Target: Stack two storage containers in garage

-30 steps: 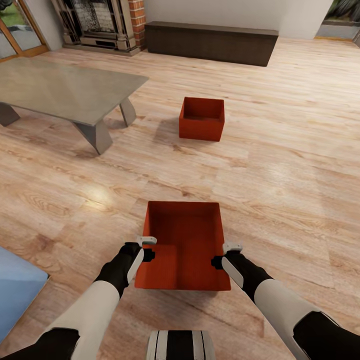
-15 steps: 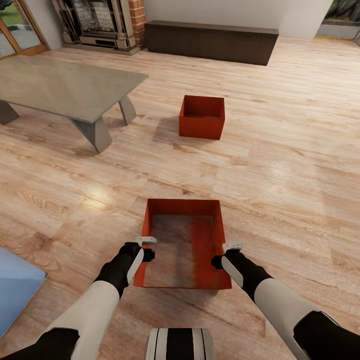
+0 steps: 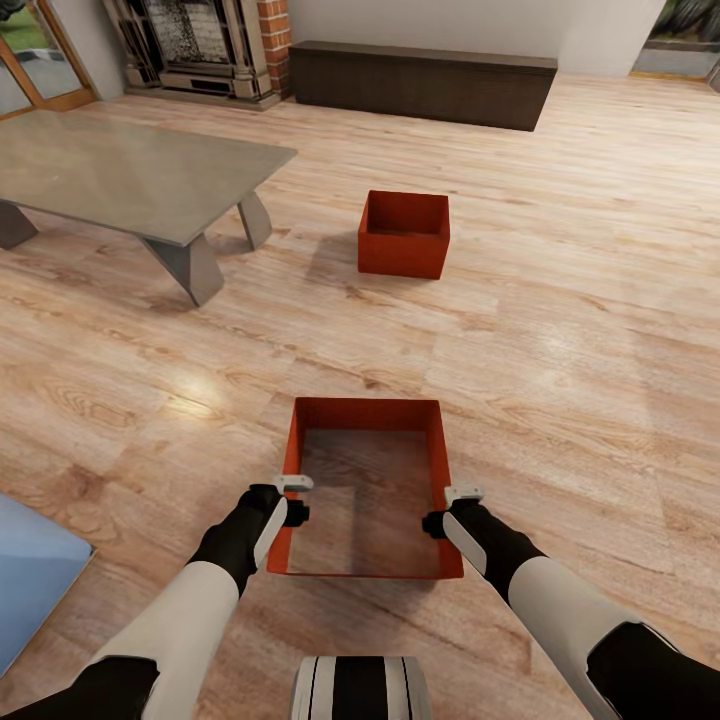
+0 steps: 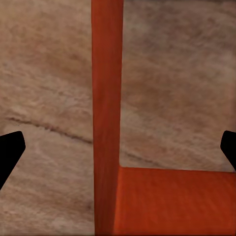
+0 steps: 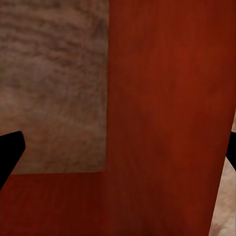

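Observation:
I am in the living room, on light wood planks. One red-orange storage container (image 3: 436,450) sits just ahead of me. My left gripper (image 3: 295,498) is open astride its left wall, and my right gripper (image 3: 448,508) is open astride its right wall. In the left wrist view the thin wall (image 4: 105,98) runs between the spread tips of the left gripper (image 4: 118,152). The right wrist view shows the right gripper (image 5: 118,150) spread over the red wall (image 5: 167,98). The second container (image 3: 404,235) stands farther ahead. The garage and its floor are out of view.
A low grey table (image 3: 130,180) stands to the front left. A brick fireplace (image 3: 200,45) and a long dark-brown cabinet (image 3: 425,85) line the far wall. A pale blue object (image 3: 30,580) lies at my near left. Open planks stretch to the right.
The near container's inside bottom has gone from red to a wood-plank look. Both grippers stay at its side walls. The view has shifted slightly, so the far container sits a little higher.

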Tool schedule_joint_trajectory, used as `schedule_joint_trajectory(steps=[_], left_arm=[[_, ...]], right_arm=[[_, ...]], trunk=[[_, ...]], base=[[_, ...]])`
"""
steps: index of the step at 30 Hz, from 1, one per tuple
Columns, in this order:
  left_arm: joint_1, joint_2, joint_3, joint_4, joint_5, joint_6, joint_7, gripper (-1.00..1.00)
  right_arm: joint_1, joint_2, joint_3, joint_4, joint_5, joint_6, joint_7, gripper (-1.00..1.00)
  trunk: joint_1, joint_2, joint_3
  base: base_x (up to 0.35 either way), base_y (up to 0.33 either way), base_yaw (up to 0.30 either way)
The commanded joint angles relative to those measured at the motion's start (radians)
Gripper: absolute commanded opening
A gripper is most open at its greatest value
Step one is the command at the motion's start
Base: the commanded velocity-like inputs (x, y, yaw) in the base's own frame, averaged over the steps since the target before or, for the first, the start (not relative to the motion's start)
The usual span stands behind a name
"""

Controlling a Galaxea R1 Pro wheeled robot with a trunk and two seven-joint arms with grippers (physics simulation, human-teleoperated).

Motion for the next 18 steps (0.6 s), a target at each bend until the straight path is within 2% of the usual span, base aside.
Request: schedule_joint_trajectory(steps=[1,18], left_arm=[[-0.001,0.0,0.0,-0.001,0.002,0.005,0.004,1.0],[-0.001,0.001,-0.003,0.0,0.001,-0.003,0.009,1.0]], right_arm=[[0.001,-0.001,0.005,0.012,-0.021,-0.028,-0.002,1.0],[0.001,-0.001,0.005,0.012,-0.021,-0.028,-0.002,1.0]], trunk=[[0.001,0.0,-0.001],[0.001,0.0,-0.001]], base=[[0.0,0.0,0.0],[0.0,0.0,0.0]])
